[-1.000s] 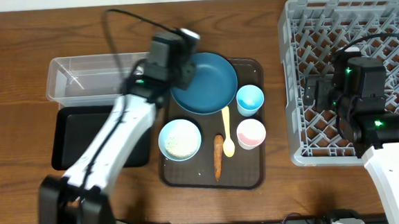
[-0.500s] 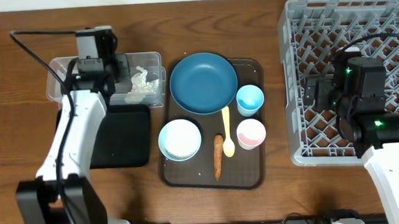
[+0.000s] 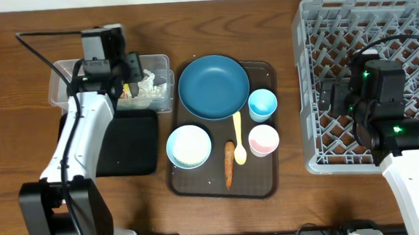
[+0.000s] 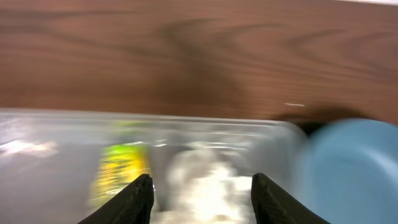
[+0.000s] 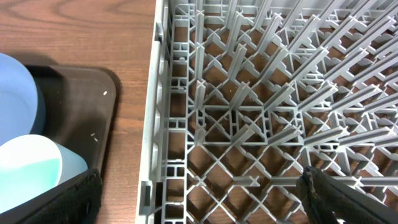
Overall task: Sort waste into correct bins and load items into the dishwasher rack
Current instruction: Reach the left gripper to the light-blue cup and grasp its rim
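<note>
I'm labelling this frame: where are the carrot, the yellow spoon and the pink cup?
carrot (image 3: 229, 164), overhead view, middle of its body.
yellow spoon (image 3: 238, 136), overhead view, on the handle.
pink cup (image 3: 263, 139), overhead view, its inside.

Dk brown serving tray (image 3: 260, 176) on wood table (image 3: 24, 180), approx mid-frame.

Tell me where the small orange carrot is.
Overhead view: the small orange carrot lies on the dark brown serving tray, between the white bowl and pink cup, beside the slim yellow spoon.
</note>
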Robot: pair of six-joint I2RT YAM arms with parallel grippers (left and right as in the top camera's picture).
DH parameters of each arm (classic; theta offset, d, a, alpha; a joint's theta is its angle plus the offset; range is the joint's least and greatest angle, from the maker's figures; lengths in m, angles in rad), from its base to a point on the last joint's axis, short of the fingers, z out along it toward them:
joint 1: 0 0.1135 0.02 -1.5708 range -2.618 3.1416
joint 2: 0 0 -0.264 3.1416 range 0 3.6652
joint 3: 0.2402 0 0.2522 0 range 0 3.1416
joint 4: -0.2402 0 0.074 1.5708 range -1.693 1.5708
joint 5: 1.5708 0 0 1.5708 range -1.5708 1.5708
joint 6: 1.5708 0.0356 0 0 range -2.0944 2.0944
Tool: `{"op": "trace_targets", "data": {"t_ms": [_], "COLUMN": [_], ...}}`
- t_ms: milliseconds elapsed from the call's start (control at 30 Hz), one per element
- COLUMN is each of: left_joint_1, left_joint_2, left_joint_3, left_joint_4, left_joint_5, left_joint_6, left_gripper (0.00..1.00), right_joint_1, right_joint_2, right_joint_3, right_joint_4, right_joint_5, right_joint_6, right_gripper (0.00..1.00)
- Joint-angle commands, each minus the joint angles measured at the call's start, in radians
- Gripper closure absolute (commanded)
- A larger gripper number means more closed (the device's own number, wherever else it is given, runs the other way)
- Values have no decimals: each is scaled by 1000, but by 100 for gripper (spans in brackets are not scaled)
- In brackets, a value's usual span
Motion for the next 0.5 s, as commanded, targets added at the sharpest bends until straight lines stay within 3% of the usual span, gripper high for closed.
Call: {"op": "trace_targets", "data": {"t_ms": [0, 467], "left_joint_1": [-62, -411], "left_joint_2": [-24, 38], "left_joint_3": [7, 7], "left_joint_4": [3, 49], "left_joint_5": [274, 319], "left_joint_6": [-42, -84], "left_gripper": [47, 46], "right_joint_1": [6, 6], "right_joint_2": [3, 3], "right_joint_3": [21, 21], "right_joint_4": [2, 5], "right_joint_5": [-1, -1], "right_joint_6": [10, 10], "right_gripper": [1, 1]}}
